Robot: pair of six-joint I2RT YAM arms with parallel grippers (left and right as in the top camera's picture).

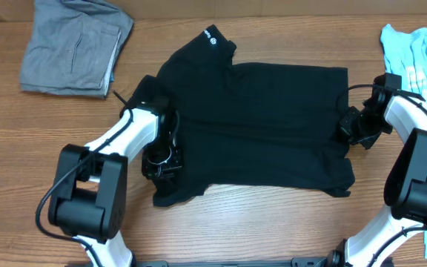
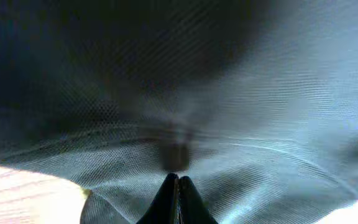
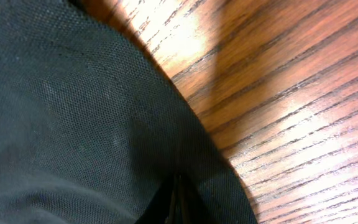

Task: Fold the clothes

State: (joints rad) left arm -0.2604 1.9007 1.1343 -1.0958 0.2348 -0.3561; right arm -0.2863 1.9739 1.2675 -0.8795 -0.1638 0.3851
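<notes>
The clothes, a black short-sleeved T-shirt (image 1: 265, 126), lie spread across the middle of the wooden table, with a small white round logo (image 1: 213, 41) on the sleeve at the back. My left gripper (image 1: 161, 162) is on the shirt's left side. In the left wrist view its fingertips (image 2: 178, 179) are pressed together on the black fabric (image 2: 260, 112), and creases run out from them. My right gripper (image 1: 347, 126) is at the shirt's right edge. The right wrist view shows its jaws (image 3: 179, 180) shut, with the dark fabric (image 3: 73, 112) pinched at the hem.
A folded grey garment (image 1: 73, 44) lies at the back left. A light blue printed shirt (image 1: 421, 52) lies at the back right, close behind my right arm. Bare wood table (image 3: 291, 93) shows beside the shirt's right edge and along the front (image 1: 258, 222).
</notes>
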